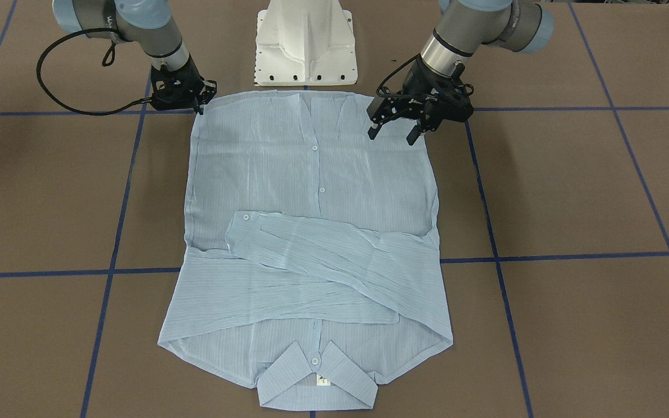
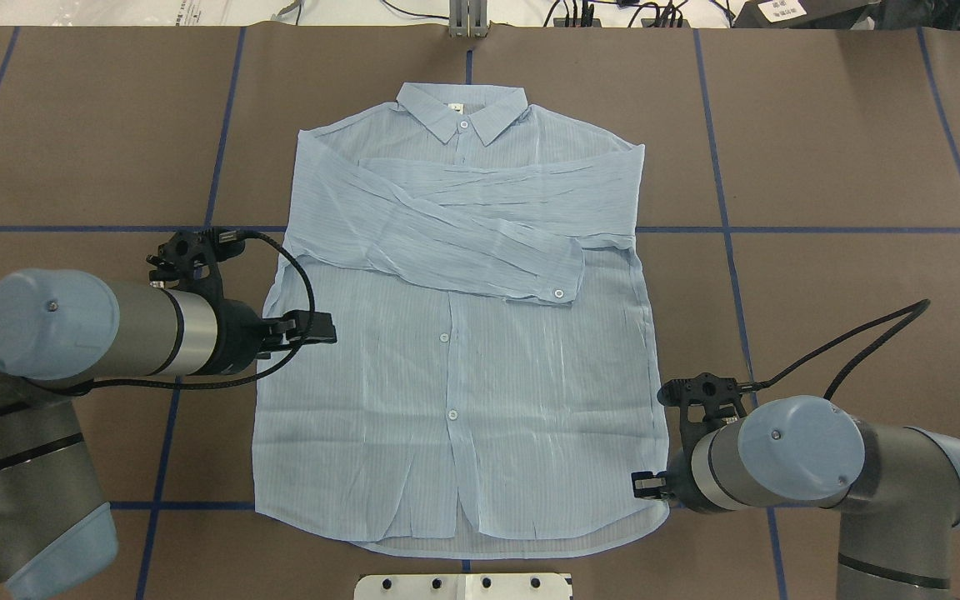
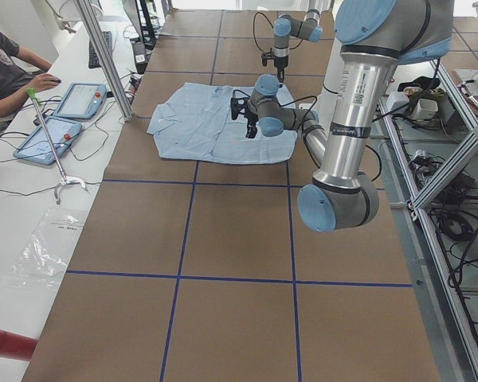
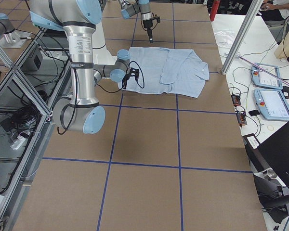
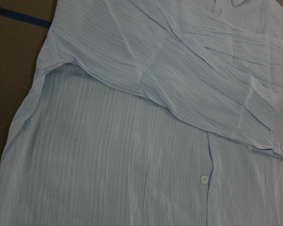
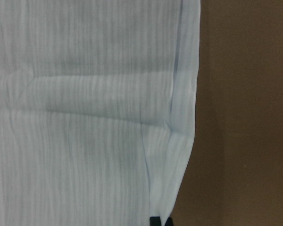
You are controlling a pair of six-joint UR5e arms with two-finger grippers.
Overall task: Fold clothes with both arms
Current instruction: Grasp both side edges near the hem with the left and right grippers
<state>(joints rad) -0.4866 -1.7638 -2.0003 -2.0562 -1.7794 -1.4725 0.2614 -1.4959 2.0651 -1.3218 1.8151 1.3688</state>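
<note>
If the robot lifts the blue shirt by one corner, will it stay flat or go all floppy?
Probably floppy: the shirt is thin and lies wrinkled, with its sleeves draped flat across it. It looks light for its size, so a corner lift would likely leave the rest hanging. Pushed, it would likely bunch up rather than slide whole.

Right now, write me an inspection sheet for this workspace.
Surface: brown table marked with a grid of blue tape lines.
Job's things: shirt lies flat and buttoned, with both sleeves folded across the chest and the collar on the far side from the robot.
Clutter: nothing seen.
Grippers: left gripper is open and hovers over the shirt's side. Right gripper looks shut on the shirt's edge near the hem.
Cables: a black cable loops from each wrist.
Surroundings: white pedestal. A side bench holds tablets, with a person's hand beside them.
</note>
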